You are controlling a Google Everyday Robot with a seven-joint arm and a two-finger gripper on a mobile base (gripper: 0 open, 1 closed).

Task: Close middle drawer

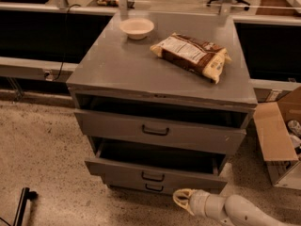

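Middle drawer (155, 173) juts slightly open; pincer (182, 199), state unclear, lies near its front edge.

Speckled beige floor (42, 145). Grey cabinet (160, 74) at centre, in front of long dark-fronted benches (33, 36). Open cardboard box (277, 140) at right. Chair base (225, 1) beyond. Warm, dim light.

Small round cream bowl (137, 28) sits upper centre on the grey metal cabinet top (117, 65), crinkly brown-and-white snack bag (191, 55) lying right of it. Open brown cardboard box (277, 135) at the right edge.
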